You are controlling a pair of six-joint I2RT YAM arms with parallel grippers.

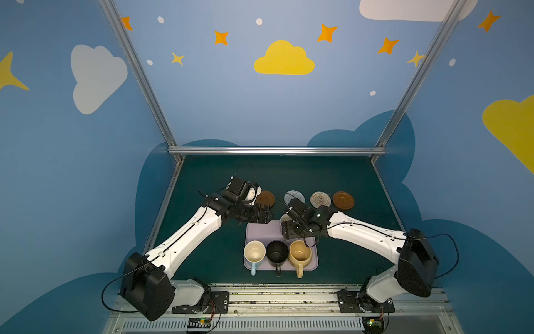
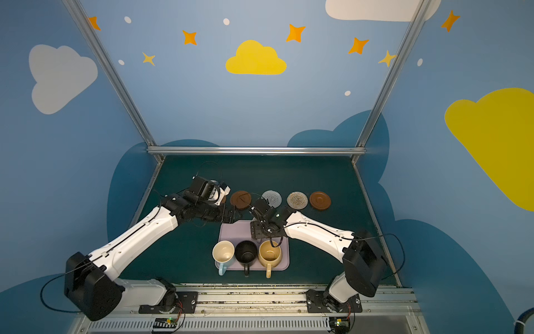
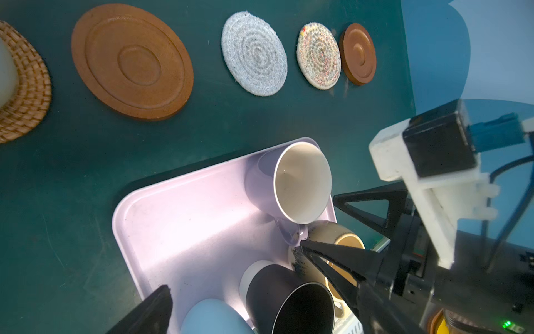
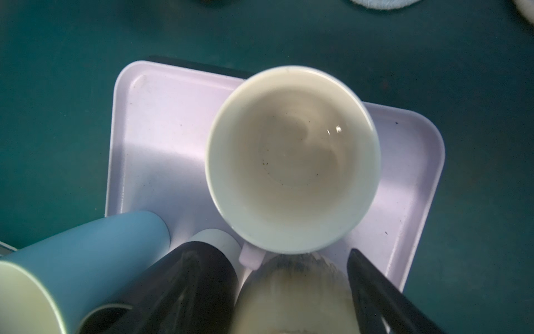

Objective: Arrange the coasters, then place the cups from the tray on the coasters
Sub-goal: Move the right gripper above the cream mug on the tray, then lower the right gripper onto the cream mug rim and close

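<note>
Coaster row, left to right: orange woven coaster [image 3: 29, 95] with the cream mug [image 3: 5, 72] already on it, then left wooden coaster [image 3: 133, 62], grey-white woven coaster [image 3: 254, 53], beige woven coaster [image 3: 318, 55] and right wooden coaster [image 3: 359, 53], all four bare.

Left gripper [image 1: 264, 215] hangs just off the tray's far left corner. Its jaws are spread wide and hold nothing.

Tray [image 3: 179, 208], near row: light blue mug [image 1: 254, 253], black mug [image 1: 276, 251], mustard mug [image 1: 300, 253]. All are upright with handles toward the robot. The lavender mug [image 4: 291, 156] sits alone at the far right corner.

Right gripper [image 3: 319, 224] is over the lavender mug, fingers apart, one tip just beside the handle [image 4: 250, 258] and the other off the rim's outer side. It isn't clamped on anything (whether it touches is too close to tell).

Likely next pick is the lavender mug:
- **Handling:** rigid glazed ceramic, probably some weight, slick walls. It would chip if knocked into the mustard mug beside it.
- **Where to grip:** best bet is to pinch the rim wall next to the handle, one finger inside and one outside. The handle loop looks cramped (mustard and black mugs crowd it).
- **Orientation:** stands upright, mouth up, long axis vertical. The handle points back toward the near row, into the gap between the black and mustard mugs.
- **Lift:** straight up to clear the neighbours.
</note>
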